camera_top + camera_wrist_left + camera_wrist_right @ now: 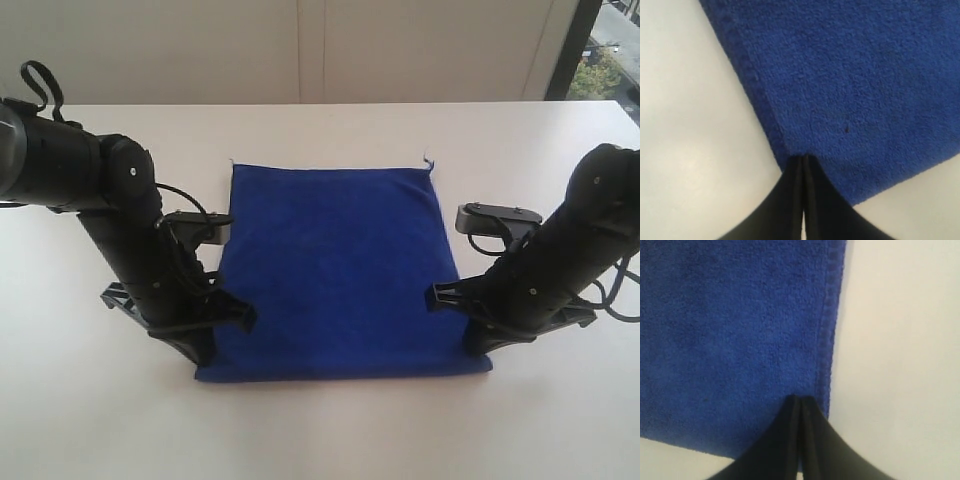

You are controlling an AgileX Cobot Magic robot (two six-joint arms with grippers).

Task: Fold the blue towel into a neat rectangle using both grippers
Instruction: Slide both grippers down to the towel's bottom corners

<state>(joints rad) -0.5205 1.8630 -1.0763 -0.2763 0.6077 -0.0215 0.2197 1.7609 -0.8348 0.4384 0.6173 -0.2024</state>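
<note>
The blue towel (335, 265) lies flat on the white table (330, 430) as a squarish sheet, with loose threads at its two far corners. My left gripper (212, 345) is down at its near left corner. In the left wrist view the black fingers (790, 200) are pressed together, and the left gripper (803, 157) pinches the towel (855, 85) at its hem. My right gripper (474, 345) sits at the near right corner. The right gripper (799, 398) is shut the same way on the towel (730, 330), just inside the stitched edge. No white label shows.
Bare white table surrounds the towel on every side. A pale wall (300, 50) runs behind the far table edge, and a window (605, 50) shows at the far right. Black cables (40, 80) loop off the left arm.
</note>
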